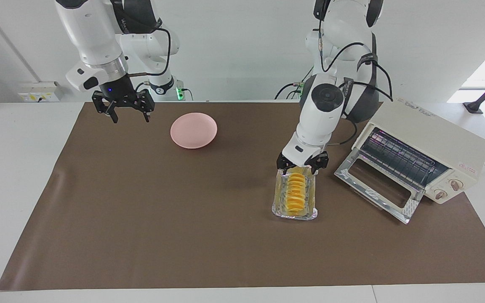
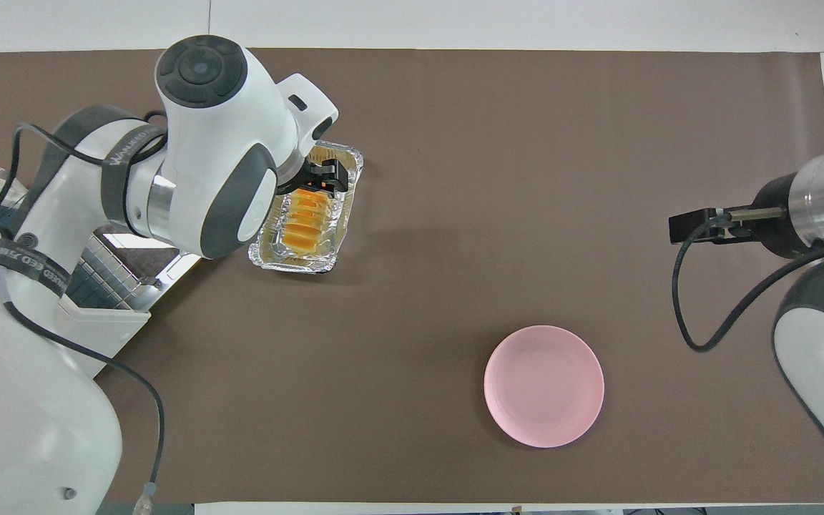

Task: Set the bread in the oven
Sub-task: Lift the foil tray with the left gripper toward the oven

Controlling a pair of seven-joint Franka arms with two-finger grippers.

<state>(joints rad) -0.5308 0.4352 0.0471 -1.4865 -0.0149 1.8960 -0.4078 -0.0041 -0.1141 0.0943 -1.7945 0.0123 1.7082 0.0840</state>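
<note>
Facing view, left to right.

Right gripper [image 1: 123,110]: jaws spread, empty, hung over the mat's edge toward the right arm's end of the table, at about 9 o'clock from the plate [image 1: 193,130]. This arm was moving.

Left gripper [image 1: 302,163]: jaws spread, nothing pinched, over the end of the tray [image 1: 277,201] nearer the robots, at about 12 o'clock from the bread [image 1: 295,193]. Could not tell whether the fingertips touched the foil rim.

Bread lay in the tray, lengthwise, at about 9 o'clock from the oven [image 1: 432,141]. Oven door down, rack visible; its mouth faced the tray.

Risks, as judged:
- Fingers were still above the loaf's end, not its middle; a pinch there might tip it or let it slip.
- Foil walls stood close to the loaf; a fingertip might catch the rim and drag or crumple the tray.
- A soft loaf might squash under a hard pinch.
- The lowered door sat between tray and rack; a low carry might strike it.

Count: bread one, tray one, plate one, oven one, knobs [image 1: 455,184] two, grippers two.
</note>
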